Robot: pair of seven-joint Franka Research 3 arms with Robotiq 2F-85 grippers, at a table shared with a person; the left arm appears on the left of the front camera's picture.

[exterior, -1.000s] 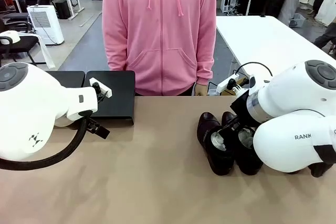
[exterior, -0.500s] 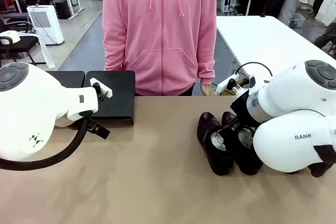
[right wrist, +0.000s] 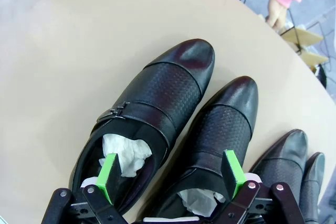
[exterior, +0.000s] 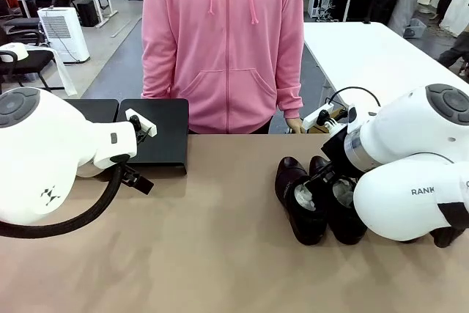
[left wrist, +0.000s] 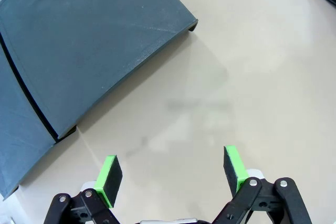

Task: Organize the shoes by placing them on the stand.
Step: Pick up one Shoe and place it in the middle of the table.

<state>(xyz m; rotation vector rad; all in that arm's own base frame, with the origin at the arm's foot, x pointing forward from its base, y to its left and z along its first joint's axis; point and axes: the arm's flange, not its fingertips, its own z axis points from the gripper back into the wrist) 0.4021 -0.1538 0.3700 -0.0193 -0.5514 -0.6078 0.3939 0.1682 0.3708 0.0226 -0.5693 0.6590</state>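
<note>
Front view: Two shoes point(exterior: 302, 207) lie side by side on the table point(exterior: 220, 262) at the robot's right, toes towards the person point(exterior: 223, 42) standing at the far side. The stand point(exterior: 155, 135) sits well apart from them at the far left. What shows of its top is bare, though the left arm hides part of it. On this evidence no shoe has been placed and the whole job is ahead.

Left wrist view: The left gripper point(left wrist: 172, 171) hangs over bare table just beside the stand's point(left wrist: 89, 51) near edge, its pads wide apart and holding nothing. Both platforms carry no shoe in the part seen here.

Right wrist view: The right gripper point(right wrist: 169, 174) is spread wide above the heel ends of the same pair, one pad over the paper point(right wrist: 126, 156) stuffed in one shoe point(right wrist: 152, 103), the other at the outer side of its neighbour. It grips nothing; whether a pad touches leather cannot be told. Two more shoes lie just beyond, making at least four to move. The person's hand point(right wrist: 275, 10) hangs past the table's far edge.
</note>
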